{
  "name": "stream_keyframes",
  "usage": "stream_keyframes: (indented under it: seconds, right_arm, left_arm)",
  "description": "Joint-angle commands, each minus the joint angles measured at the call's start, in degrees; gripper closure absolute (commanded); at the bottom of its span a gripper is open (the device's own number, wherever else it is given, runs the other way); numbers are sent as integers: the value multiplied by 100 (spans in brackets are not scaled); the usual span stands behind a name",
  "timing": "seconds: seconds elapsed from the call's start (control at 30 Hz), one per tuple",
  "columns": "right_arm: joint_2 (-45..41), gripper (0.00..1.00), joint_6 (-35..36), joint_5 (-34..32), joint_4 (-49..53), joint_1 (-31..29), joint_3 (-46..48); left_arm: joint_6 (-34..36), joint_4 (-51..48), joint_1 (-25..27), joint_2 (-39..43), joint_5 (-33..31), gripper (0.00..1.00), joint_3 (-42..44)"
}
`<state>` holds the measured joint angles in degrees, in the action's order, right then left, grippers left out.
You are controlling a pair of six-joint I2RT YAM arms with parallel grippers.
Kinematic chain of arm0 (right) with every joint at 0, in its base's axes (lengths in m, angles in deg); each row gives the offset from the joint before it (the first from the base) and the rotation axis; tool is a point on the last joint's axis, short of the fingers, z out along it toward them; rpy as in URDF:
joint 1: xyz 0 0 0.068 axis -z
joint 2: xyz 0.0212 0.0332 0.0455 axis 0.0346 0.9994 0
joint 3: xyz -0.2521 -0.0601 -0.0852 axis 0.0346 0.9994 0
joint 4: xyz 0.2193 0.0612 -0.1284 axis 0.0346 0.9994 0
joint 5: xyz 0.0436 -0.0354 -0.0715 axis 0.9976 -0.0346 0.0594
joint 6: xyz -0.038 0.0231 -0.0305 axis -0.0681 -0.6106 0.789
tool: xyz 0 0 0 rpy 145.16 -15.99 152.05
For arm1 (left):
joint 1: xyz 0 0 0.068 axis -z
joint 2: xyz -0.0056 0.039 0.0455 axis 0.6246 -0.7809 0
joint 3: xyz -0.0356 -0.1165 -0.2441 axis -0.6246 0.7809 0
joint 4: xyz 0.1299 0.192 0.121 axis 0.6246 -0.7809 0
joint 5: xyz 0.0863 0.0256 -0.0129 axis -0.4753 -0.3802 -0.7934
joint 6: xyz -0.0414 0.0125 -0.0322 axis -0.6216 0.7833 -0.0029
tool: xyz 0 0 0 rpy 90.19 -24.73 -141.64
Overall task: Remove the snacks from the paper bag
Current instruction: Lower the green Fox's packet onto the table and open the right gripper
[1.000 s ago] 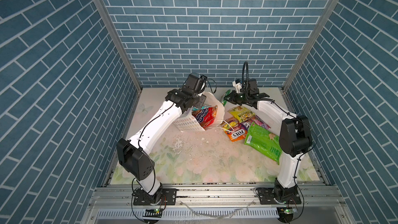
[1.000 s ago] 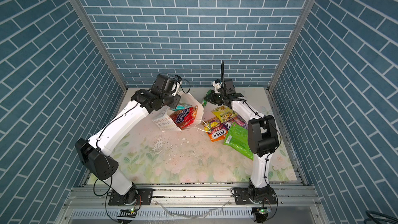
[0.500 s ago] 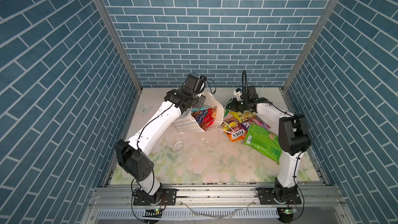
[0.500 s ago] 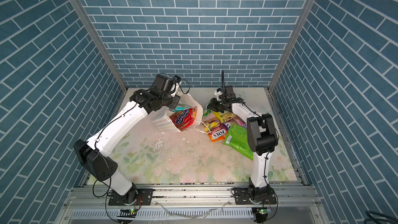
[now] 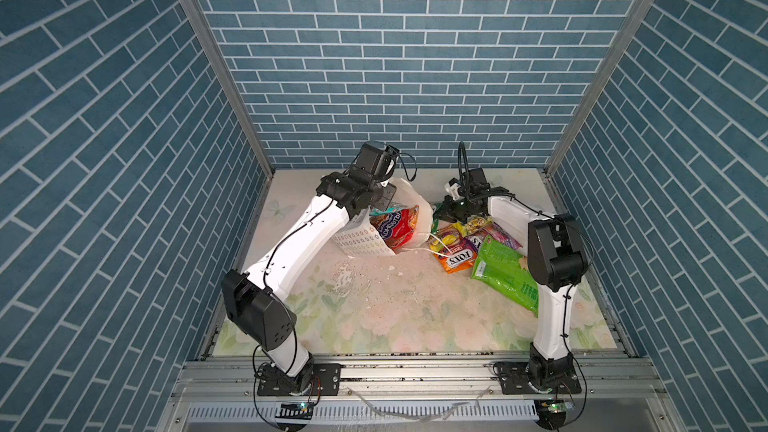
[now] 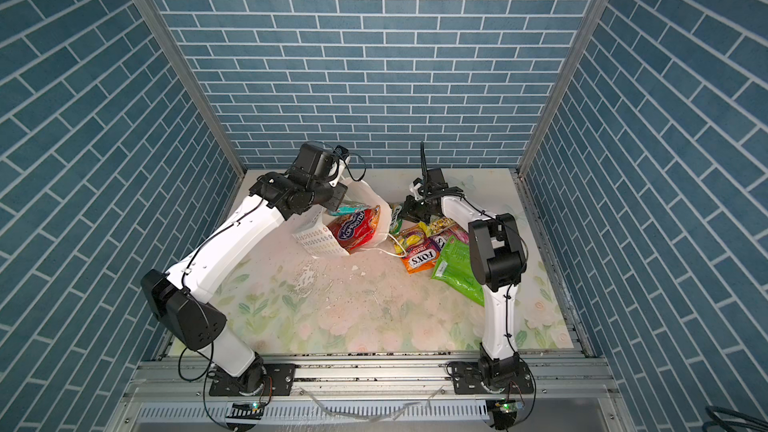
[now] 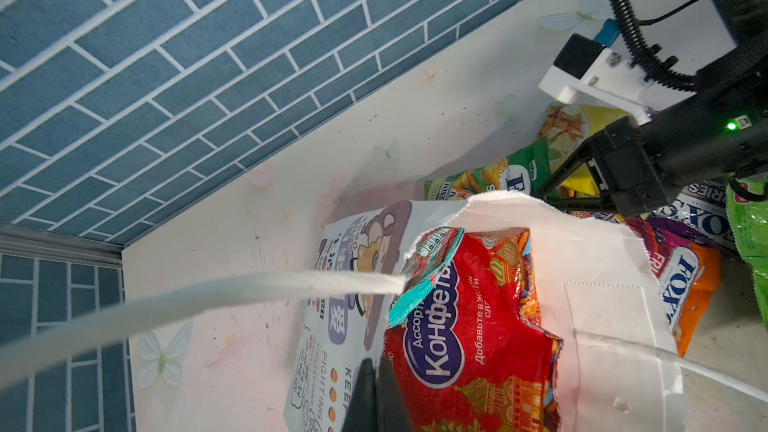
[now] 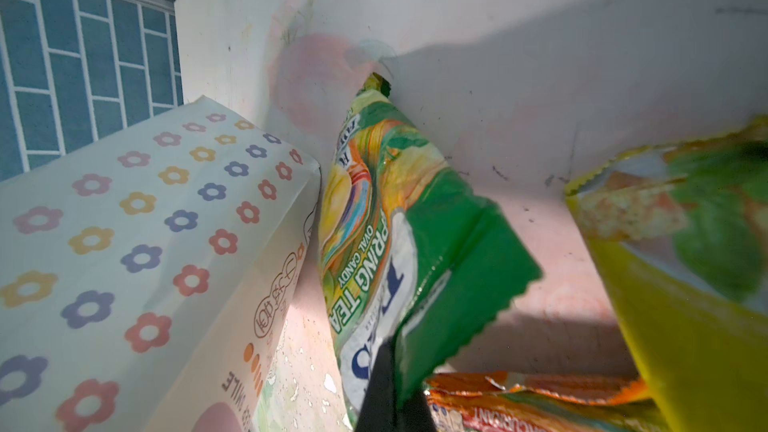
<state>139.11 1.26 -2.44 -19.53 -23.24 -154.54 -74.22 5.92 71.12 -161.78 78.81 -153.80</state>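
**Left tool.** The left gripper (image 7: 376, 396) has its fingertips pressed together on the rim of the paper bag (image 7: 602, 284), at the edge where the cartoon-face side meets the mouth.

**Bag.** In both top views the bag lies on its side at about 11 o'clock from the centre of the table (image 5: 395, 317). Its mouth faces roughly 4 o'clock, and the left wrist sits over its far edge.

**Contents.** I see the red packet (image 7: 469, 326) in the mouth, right beside the left fingertips. The teal packet (image 7: 432, 268) is tucked along its far edge. Both are inside the bag.

**Right tool.** The right gripper (image 8: 390, 384) is clamped on a corner of the green FOX'S packet (image 8: 374, 209). This packet sits at the bag's 3 o'clock, hard by the flower-printed side of the bag. I cannot tell whether they touch.

**Surroundings.** An overlapping pile lies at 1 to 3 o'clock from table centre:
- the yellow packet (image 5: 469, 224)
- the purple packet (image 5: 498, 238)
- the orange packet (image 5: 455, 255)
- the large bright green packet (image 5: 505, 276)

The orange packet is nearest the bag mouth.

**Obstructions.**
- A white cord handle (image 5: 432, 243) trails from the mouth onto the orange packet.
- The second cord (image 7: 208, 297) crosses close to the left wrist lens, blurred.
- The right arm (image 5: 548, 251) covers part of the bright green packet.
- White flakes (image 5: 345, 276) are scattered at the bag's 6 o'clock.
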Motion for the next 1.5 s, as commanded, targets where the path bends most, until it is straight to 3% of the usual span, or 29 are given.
stream_keyframes:
  seconds: [0.0, 0.33, 0.9, 1.1, 1.47]
  right_arm:
    - [165, 100, 319, 207, 440, -132, -347]
    - [29, 100, 285, -807, 727, -143, 56]
    - [313, 100, -37, -1292, 341, -160, -446]
    - [201, 85, -21, -1335, 394, -146, -338]
    - [-1104, 78, -19, -1620, 170, 20, 330]
  left_arm:
    - [-3, 249, -37, 292, -122, 100, -26]
    - [-20, 302, -34, 308, -79, 100, 62]
    - [-39, 429, -35, 417, -60, 100, 296]
    - [-32, 389, -39, 456, -19, 100, 333]
    - [-105, 431, -17, 471, 97, 100, 400]
